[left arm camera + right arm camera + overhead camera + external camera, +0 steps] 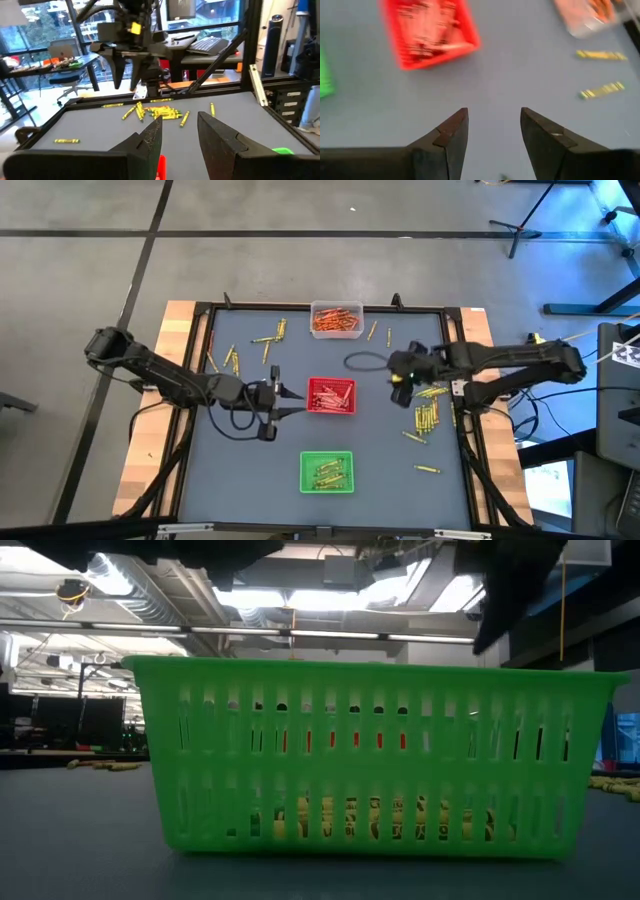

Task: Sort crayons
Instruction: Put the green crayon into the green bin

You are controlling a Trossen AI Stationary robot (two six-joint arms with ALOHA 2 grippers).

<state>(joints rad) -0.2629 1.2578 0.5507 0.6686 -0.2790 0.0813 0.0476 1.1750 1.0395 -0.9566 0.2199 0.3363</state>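
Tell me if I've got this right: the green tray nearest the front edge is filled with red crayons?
Not quite. The green tray does sit nearest the front edge, but the crayons in it are yellow-green, as the high view shows. Red ones lie in the red tray.

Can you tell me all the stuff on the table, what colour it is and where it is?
Square red plastic tray: one, red, table centre, red crayons inside.
Square green plastic tray: one, green, near front edge, yellow-green crayons inside.
Clear plastic tray: one, clear, back edge, orange crayons inside.
Loose yellow-green crayons: many, one pile on the right side, others scattered back left.
Grey table mat: one, grey-blue.
Left hand: dark, open, just left of the red tray.
Right hand: dark, open, right of the red tray.
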